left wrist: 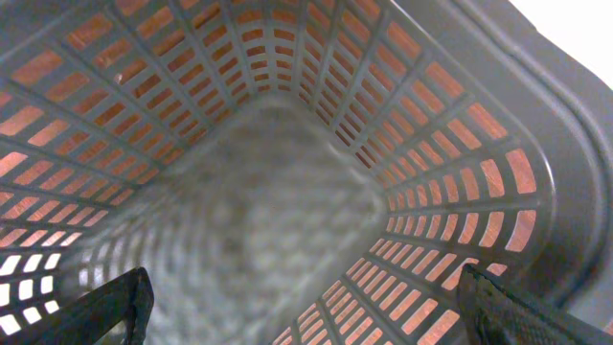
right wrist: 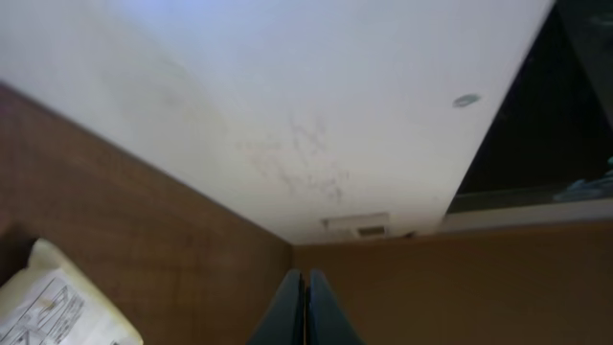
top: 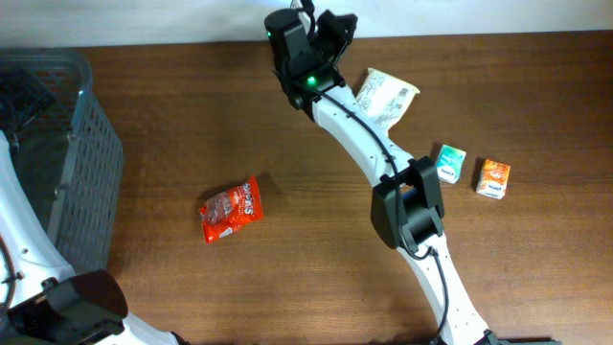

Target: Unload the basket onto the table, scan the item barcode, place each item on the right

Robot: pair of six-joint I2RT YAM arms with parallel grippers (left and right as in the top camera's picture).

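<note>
Several packaged items lie on the wooden table: a red snack bag (top: 230,211) near the middle, a white printed packet (top: 386,96) at the back right, a teal box (top: 451,163) and an orange box (top: 493,179) to the right. My right gripper (top: 330,29) is at the table's far edge, left of the white packet (right wrist: 48,307). It is shut (right wrist: 306,287) with nothing between its fingers. My left gripper (left wrist: 306,326) is open inside the grey basket (left wrist: 460,144), holding nothing. No barcode can be made out on any item.
The grey slatted basket (top: 91,163) stands at the left edge of the table. My right arm (top: 407,206) stretches diagonally from the front right to the back. A white wall (right wrist: 287,96) rises behind the table.
</note>
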